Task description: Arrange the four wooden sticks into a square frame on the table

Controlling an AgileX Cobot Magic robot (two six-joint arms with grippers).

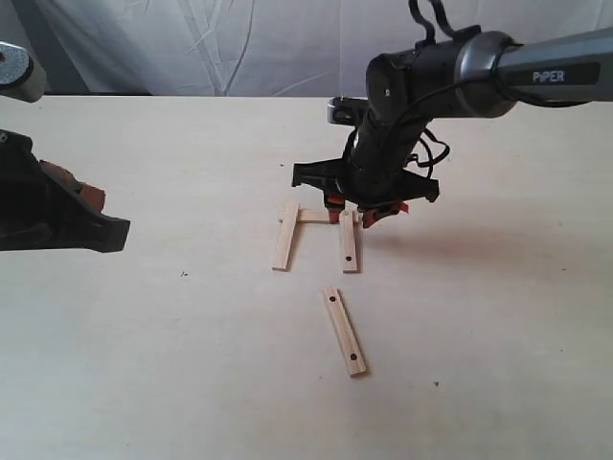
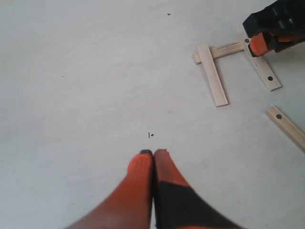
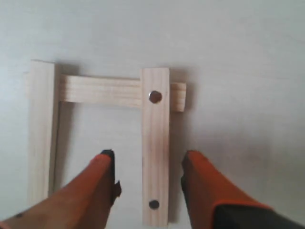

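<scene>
Three pale sticks form a three-sided frame on the table point(image 1: 144, 335): a left stick point(image 1: 284, 235), a far cross stick point(image 1: 314, 216) and a right stick point(image 1: 349, 241) with dark dots. The fourth stick point(image 1: 344, 330) lies loose, nearer the front. My right gripper point(image 1: 362, 213) hangs open over the right stick point(image 3: 155, 143), one finger on each side, not touching it. The left stick point(image 3: 41, 133) and cross stick point(image 3: 102, 90) show too. My left gripper point(image 2: 153, 153) is shut on nothing, off at the left, above bare table.
A wrinkled white cloth point(image 1: 239, 43) hangs behind the table's far edge. The left arm's dark body point(image 1: 48, 211) sits at the left edge. A tiny dark speck point(image 2: 151, 135) marks the table ahead of the left gripper.
</scene>
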